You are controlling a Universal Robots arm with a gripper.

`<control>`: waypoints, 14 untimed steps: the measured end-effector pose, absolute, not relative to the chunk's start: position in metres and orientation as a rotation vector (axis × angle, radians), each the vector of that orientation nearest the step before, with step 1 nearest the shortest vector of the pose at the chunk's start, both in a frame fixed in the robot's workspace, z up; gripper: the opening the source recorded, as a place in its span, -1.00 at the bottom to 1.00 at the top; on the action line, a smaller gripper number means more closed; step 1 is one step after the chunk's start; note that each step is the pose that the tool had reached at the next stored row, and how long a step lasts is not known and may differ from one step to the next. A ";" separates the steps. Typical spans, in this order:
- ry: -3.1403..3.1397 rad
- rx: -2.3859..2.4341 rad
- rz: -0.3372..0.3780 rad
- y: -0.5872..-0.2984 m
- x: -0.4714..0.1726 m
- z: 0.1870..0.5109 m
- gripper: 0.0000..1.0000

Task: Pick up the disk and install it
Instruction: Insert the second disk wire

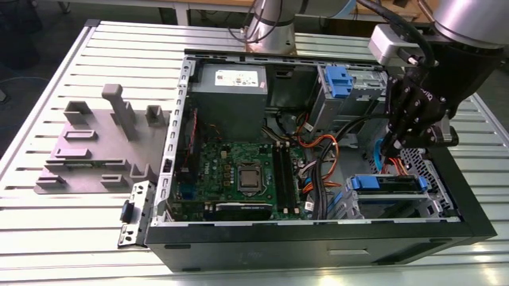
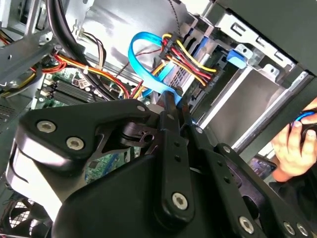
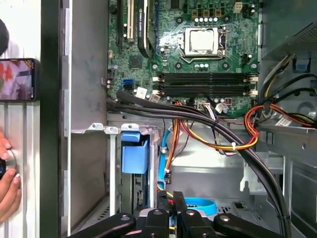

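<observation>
- The gripper (image 1: 395, 147) hangs inside the open computer case (image 1: 318, 238), on the exterior view's right, between the two drive bays and above the bundle of cables (image 1: 318, 161).
- In both wrist views the fingers (image 2: 171, 106) (image 3: 179, 206) are pressed together, most likely with something thin pinched between them.
- A looped blue flat cable (image 2: 143, 62) lies just beyond the fingertips, alongside red, yellow and black wires (image 2: 190, 62). Whether the fingertips touch it cannot be told.
- The disk (image 1: 385, 183) sits in the metal drive cage (image 1: 430, 199) at the corner of the case near the exterior view's right, below the gripper and apart from it. Its blue bracket faces into the case.
- In the first wrist view the blue bracket of the disk (image 3: 134, 151) shows in the mouth of the cage, beside orange and blue cables.
- A second blue tab on a grey metal housing (image 1: 338, 80) occupies the other bay, farther back in the case.
- The circuit board (image 1: 238, 173) lies flat on the case floor, with its processor socket (image 3: 202, 40) uncovered.
- A grey box with a white sticker (image 1: 230, 98) stands behind the board.
- The case rests on a slatted metal table (image 1: 47, 238). A grey holder (image 1: 95, 149) lies on the table at the exterior view's left.
- A person's hand (image 3: 7, 183) rests on the table outside the case wall, near a phone (image 3: 17, 79).
</observation>
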State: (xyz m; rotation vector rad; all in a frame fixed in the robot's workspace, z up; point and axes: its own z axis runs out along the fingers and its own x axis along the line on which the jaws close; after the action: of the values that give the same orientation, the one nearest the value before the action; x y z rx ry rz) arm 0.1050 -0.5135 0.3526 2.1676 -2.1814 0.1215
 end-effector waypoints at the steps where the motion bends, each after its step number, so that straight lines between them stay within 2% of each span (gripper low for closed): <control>1: -2.187 2.173 0.114 -0.514 0.104 0.352 -0.68; 4: -2.203 2.188 0.099 -0.517 0.104 0.351 -0.68; 14: -2.231 2.216 0.163 -0.523 0.095 0.348 -0.68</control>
State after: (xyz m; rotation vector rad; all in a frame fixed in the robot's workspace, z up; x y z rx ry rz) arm 0.0952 -0.5231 0.3484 2.2159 -2.2306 0.1634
